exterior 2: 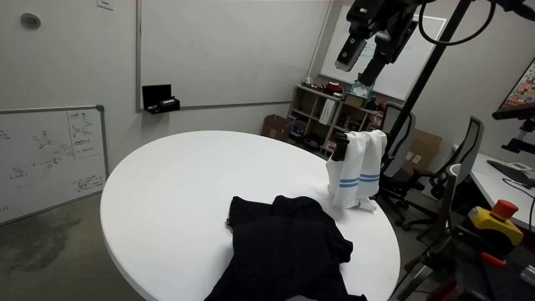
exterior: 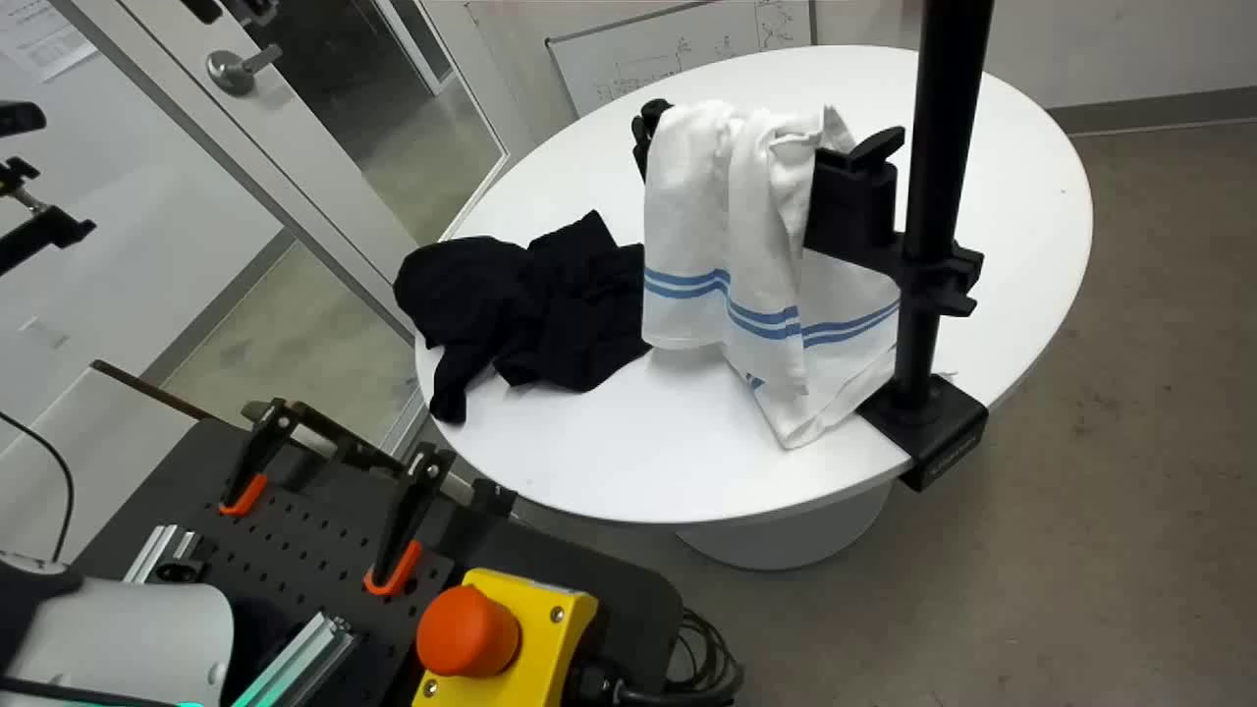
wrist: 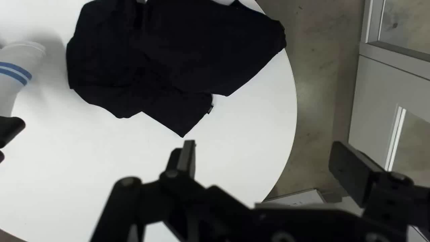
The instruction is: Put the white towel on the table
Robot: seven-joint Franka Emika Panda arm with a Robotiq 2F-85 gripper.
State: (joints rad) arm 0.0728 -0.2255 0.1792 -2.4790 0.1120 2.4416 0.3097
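The white towel [exterior: 722, 226] with blue stripes hangs over a black bar on a stand, its lower edge reaching down to the white round table [exterior: 589, 452]. The towel also shows in an exterior view [exterior 2: 360, 167] at the table's far right edge. In the wrist view part of the towel [wrist: 15, 72] shows at the left edge. My gripper [exterior 2: 357, 73] is open and empty, high above the table and apart from the towel. In the wrist view its fingers [wrist: 262, 146] are spread wide with nothing between them.
A crumpled black garment [exterior: 550, 304] lies on the table beside the towel; it also shows in the wrist view [wrist: 134, 57]. A black post [exterior: 948, 128] is clamped to the table's edge. A yellow emergency stop box [exterior: 535, 638] sits on the dark robot bench.
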